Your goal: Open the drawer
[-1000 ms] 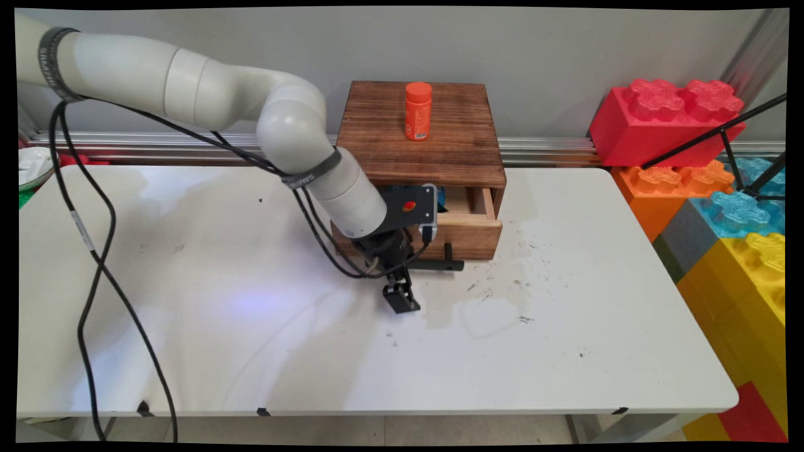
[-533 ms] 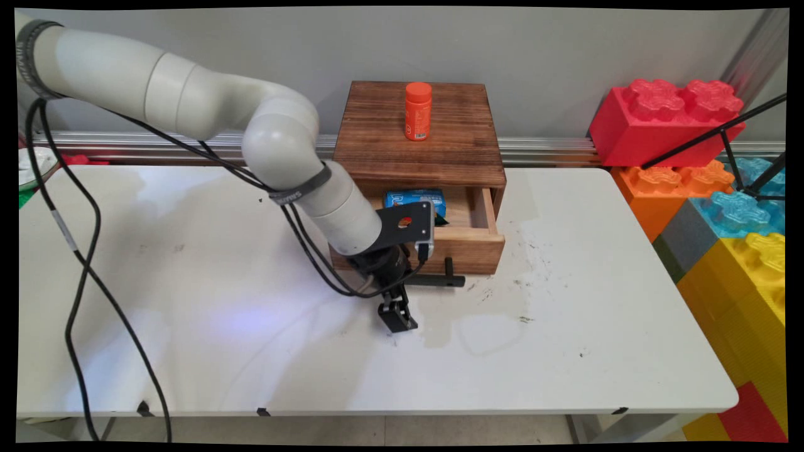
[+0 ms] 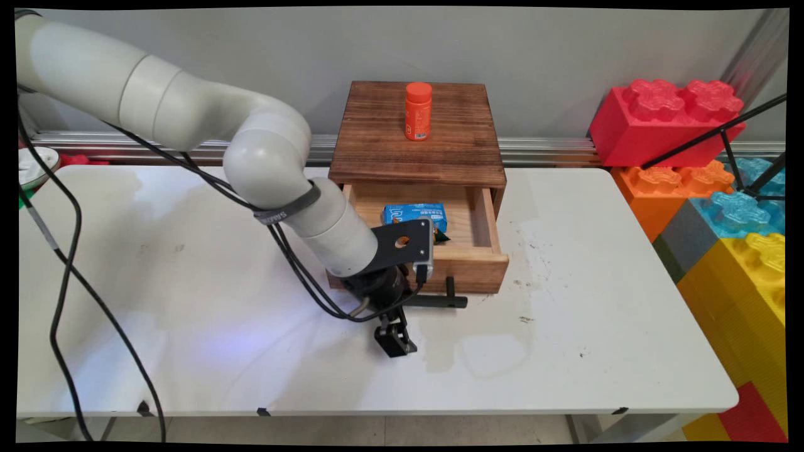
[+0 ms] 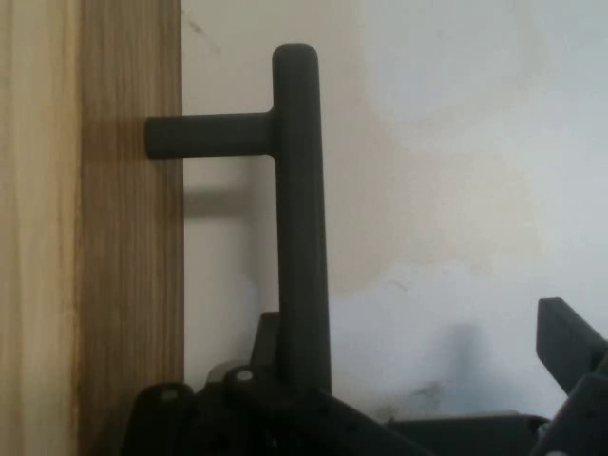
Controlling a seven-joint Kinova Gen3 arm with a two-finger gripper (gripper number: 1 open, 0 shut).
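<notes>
My hand [image 3: 394,336] hooks the black handle [image 4: 299,218] with fingers apart; the drawer [image 3: 477,263] stands open, blue packet [image 3: 414,215] inside, orange bottle [image 3: 418,111] atop the wooden box [image 3: 377,144].

Matt black handle [image 4: 300,218], grained wood drawer [image 3: 475,267]

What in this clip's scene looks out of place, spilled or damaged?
Nothing is spilled or broken. The white table shows dark scuff marks right of the wooden box and a faint stain in front of it. The drawer stands pulled out, with a blue packet inside and the hand at its black handle.
</notes>
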